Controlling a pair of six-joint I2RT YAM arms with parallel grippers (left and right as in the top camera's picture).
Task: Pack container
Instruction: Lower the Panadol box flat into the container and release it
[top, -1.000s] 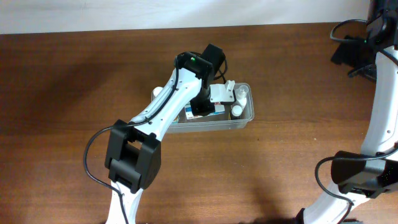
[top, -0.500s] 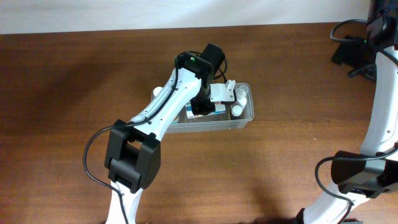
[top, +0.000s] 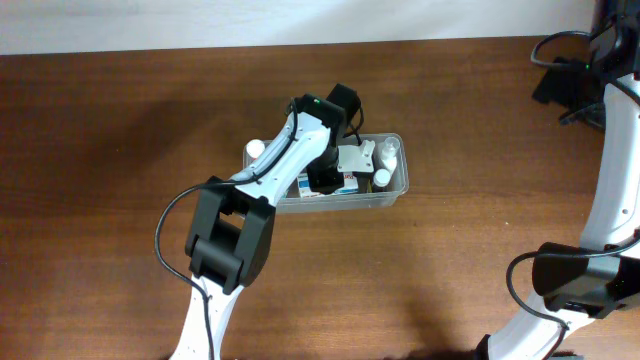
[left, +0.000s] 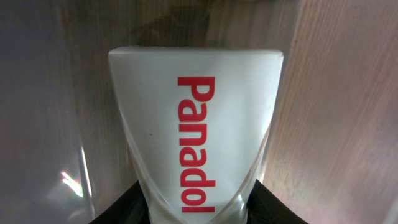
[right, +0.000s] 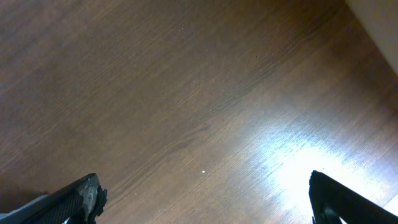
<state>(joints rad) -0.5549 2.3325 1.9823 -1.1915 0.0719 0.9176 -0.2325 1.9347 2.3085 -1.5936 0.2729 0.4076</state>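
Observation:
The clear plastic container (top: 398, 192) stands mid-table in the overhead view. Inside it lie small white bottles (top: 389, 153) and a blue-and-white box (top: 345, 186). My left gripper (top: 340, 150) reaches into the container and is shut on a white Panadol pack (top: 353, 158). In the left wrist view the pack (left: 196, 124) fills the frame between the black jaws (left: 196, 208), with the container's clear wall (left: 74, 155) at the left. My right gripper (right: 202, 193) is open and empty over bare wood, far from the container.
A white bottle cap (top: 257, 147) shows at the container's left end. The right arm (top: 612, 150) stands along the right edge of the table, with black cables (top: 560, 85) at the back right. The wall edge runs along the back.
My left arm has shifted, its elbow swinging right. The gripper and the Panadol pack have moved slightly toward the front, deeper into the container. The right arm has not moved.

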